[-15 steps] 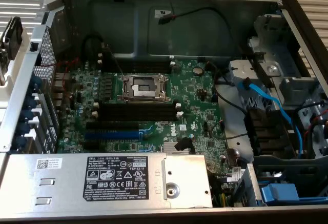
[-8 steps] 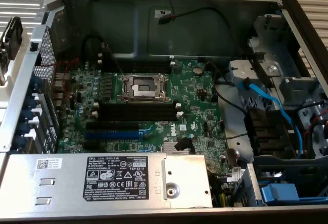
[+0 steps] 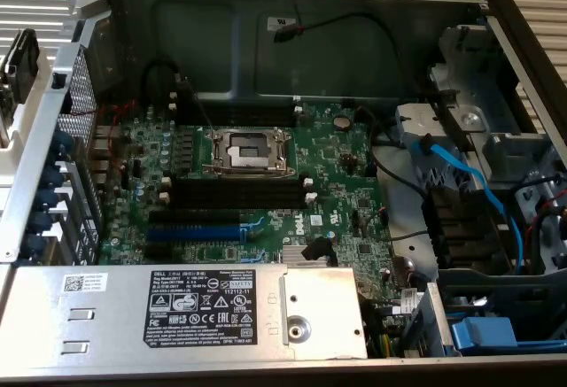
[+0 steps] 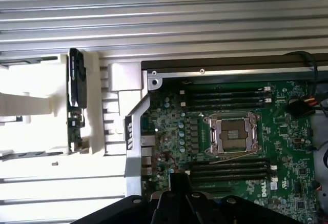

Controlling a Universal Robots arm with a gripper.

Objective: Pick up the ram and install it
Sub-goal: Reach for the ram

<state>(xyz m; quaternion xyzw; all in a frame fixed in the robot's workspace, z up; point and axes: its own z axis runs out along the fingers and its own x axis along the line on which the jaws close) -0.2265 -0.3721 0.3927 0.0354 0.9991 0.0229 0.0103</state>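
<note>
The ram (image 4: 76, 93) is a dark stick with a green end, standing on edge in a white holder (image 4: 95, 131) on the ribbed metal table beside the open computer case. In the exterior view the ram (image 3: 19, 64) sits at the far left, outside the case wall. My gripper (image 4: 179, 183) hangs over the green motherboard (image 4: 292, 183), close to one bank of black memory slots (image 4: 228, 170) and well away from the ram. It is shut with nothing seen in it. A second bank of slots (image 4: 225, 97) lies beyond the CPU socket (image 4: 231, 134).
Inside the case are black memory slots (image 3: 235, 194), a blue slot (image 3: 195, 230), the CPU socket (image 3: 248, 150), a grey power supply (image 3: 177, 312) and blue cables (image 3: 461, 174) over the drive bay. The case's metal wall (image 4: 133, 147) stands between holder and board.
</note>
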